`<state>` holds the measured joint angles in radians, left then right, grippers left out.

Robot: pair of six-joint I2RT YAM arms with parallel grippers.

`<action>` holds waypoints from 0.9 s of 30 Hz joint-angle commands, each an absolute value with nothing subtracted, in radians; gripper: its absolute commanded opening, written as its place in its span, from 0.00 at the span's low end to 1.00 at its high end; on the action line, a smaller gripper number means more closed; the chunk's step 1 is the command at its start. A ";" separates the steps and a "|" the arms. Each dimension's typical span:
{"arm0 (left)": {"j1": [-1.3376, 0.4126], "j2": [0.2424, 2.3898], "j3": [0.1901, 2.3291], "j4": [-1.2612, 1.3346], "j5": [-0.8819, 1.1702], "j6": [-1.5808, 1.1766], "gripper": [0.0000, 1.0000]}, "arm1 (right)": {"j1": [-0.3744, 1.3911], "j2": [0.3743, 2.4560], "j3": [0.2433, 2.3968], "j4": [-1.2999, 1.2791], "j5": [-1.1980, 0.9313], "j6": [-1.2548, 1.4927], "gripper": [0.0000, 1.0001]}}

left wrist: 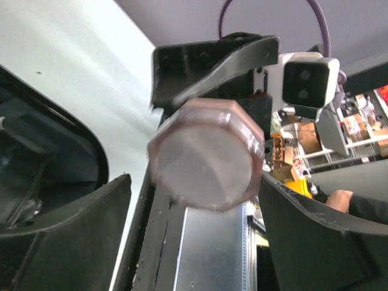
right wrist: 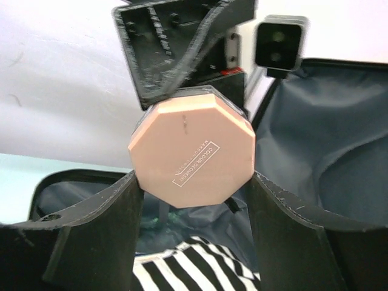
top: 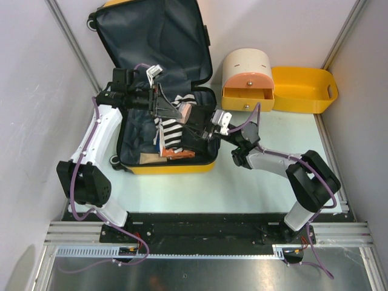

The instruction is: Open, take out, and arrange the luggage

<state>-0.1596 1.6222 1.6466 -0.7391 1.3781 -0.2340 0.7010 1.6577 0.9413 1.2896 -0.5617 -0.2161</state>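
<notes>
from above, the left claw (top: 177,111) and right claw (top: 201,128) cover most of the pink box (top: 185,113), so which one pinches it is unclear. the left wrist view blurs it. its lid print is too small to read. the suitcase (top: 157,36) lid runs off the top edge.

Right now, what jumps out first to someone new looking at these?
Both arms meet over the open yellow suitcase at back left, with a pink jar between the left gripper and the right gripper; it looks like a handover. Under it, a striped cloth lies in the case. To the right stand a cream drum box and a yellow basket.
</notes>
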 commanded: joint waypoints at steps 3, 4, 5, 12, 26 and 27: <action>-0.074 1.588 1.654 -0.729 1.215 -0.210 0.91 | 0.580 1.534 0.914 1.313 -0.574 -0.154 0.49; -0.046 1.588 1.660 -0.729 1.194 -0.207 0.91 | 0.560 1.517 0.905 1.245 -0.581 -0.143 0.48; -0.035 1.589 1.667 -0.727 1.152 -0.199 0.92 | 0.520 1.500 0.902 1.189 -0.589 -0.138 0.48; -0.014 1.595 1.658 -0.723 1.074 -0.138 0.91 | 0.354 1.385 1.003 0.486 -0.542 -0.238 0.40; -0.021 1.637 1.648 -0.695 1.074 -0.147 0.91 | 0.209 1.549 1.300 0.072 -0.238 -0.222 0.34; -0.021 1.638 1.644 -0.693 1.074 -0.149 0.91 | 0.207 1.561 1.321 0.028 -0.229 -0.219 0.33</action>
<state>-0.0132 1.6371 1.6455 -0.7200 1.0748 -0.1734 0.2150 1.5181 1.2083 0.1513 -0.3149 -0.2371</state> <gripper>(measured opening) 0.907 0.671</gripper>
